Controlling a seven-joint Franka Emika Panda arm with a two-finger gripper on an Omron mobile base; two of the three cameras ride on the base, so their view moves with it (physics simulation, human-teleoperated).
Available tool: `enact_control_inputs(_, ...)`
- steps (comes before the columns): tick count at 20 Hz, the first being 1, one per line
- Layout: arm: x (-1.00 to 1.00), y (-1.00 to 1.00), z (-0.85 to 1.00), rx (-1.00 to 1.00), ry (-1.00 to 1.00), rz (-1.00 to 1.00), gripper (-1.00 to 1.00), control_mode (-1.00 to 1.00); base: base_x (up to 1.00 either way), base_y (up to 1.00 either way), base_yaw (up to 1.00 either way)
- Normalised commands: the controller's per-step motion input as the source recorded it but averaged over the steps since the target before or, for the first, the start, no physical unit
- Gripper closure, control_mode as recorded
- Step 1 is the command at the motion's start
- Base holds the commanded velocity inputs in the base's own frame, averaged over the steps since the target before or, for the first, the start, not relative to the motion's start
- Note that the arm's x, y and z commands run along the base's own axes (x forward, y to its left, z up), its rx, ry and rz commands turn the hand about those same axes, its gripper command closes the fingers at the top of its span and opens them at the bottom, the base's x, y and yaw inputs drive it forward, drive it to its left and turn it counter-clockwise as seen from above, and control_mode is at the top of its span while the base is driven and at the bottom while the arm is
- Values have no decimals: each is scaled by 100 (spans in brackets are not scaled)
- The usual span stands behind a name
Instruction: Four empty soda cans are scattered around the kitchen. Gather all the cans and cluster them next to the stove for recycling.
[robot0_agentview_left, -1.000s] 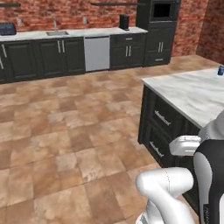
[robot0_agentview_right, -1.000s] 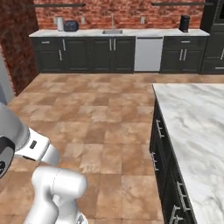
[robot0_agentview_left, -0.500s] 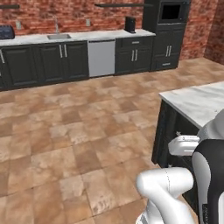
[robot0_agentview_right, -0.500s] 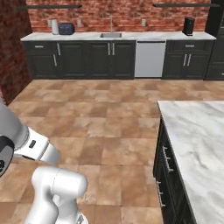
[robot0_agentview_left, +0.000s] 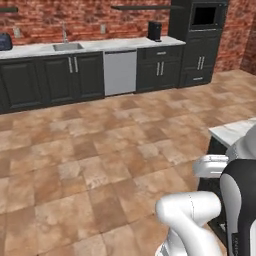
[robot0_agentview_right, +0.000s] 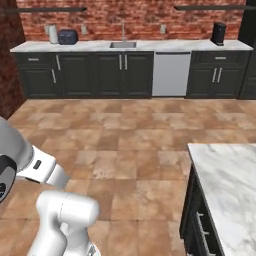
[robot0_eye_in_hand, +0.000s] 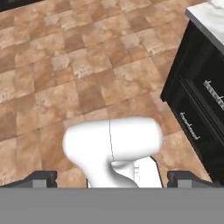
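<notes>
The soda cans and the stove are out of view. The kitchen lies ahead, with a red brick wall (robot0_agentview_right: 135, 17), dark cabinets (robot0_agentview_left: 50, 80) and a white marble counter (robot0_agentview_right: 90, 46) at the far side. My gripper (robot0_eye_in_hand: 112, 179) points down at the tiled floor beside the island. Its two dark fingertips (robot0_eye_in_hand: 41, 178) stand far apart at the bottom corners of the hand view. It is open and holds nothing.
A marble-topped island (robot0_agentview_right: 227, 185) with dark drawers (robot0_eye_in_hand: 197, 96) stands close on my right. The far counter carries a sink (robot0_agentview_left: 67, 46), a toaster (robot0_agentview_right: 67, 36) and a black appliance (robot0_agentview_left: 154, 31), above a steel dishwasher (robot0_agentview_left: 120, 72). A tall oven cabinet (robot0_agentview_left: 202, 40) ends that run. Open tiled floor (robot0_agentview_left: 90, 150) lies between.
The whole picture has shifted, so the base has moved: the island has slid toward the right edge of both base views and the far counter looks nearer. The gripper stays open.
</notes>
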Motion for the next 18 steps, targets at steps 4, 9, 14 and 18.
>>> enact_control_inputs(4, 0, 0, 0, 0, 0, 0, -100, 100, 100, 38, -11)
enact_control_inputs(9, 0, 0, 0, 0, 0, 0, -100, 100, 100, 51, -18)
enact_control_inputs(14, 0, 0, 0, 0, 0, 0, -100, 100, 100, 66, -25)
enact_control_inputs(18, 0, 0, 0, 0, 0, 0, -100, 100, 100, 67, -33)
